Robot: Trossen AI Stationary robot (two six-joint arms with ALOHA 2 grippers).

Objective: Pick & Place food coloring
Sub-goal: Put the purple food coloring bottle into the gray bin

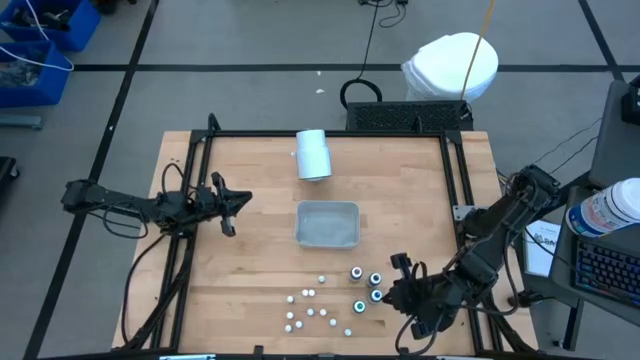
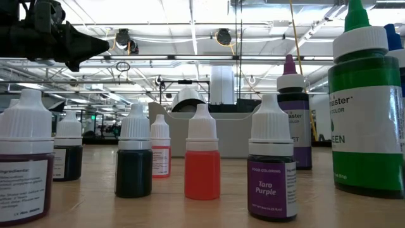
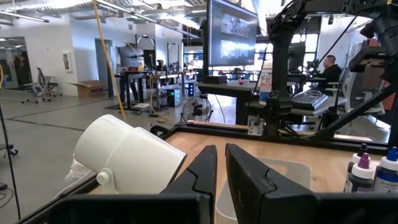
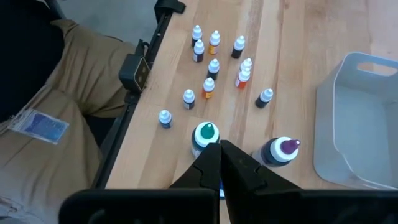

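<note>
You are hovering the closed, empty right end effector (image 4: 219, 148) high above the larger upright food-colouring bottles (image 4: 213, 66); ahead, the grey rectangular plastic tray (image 4: 348, 118) is holding none.

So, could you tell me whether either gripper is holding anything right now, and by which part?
Nothing is held. The right gripper is shut and empty above the green-topped bottle; the left gripper hangs empty at the table's left side.
</note>
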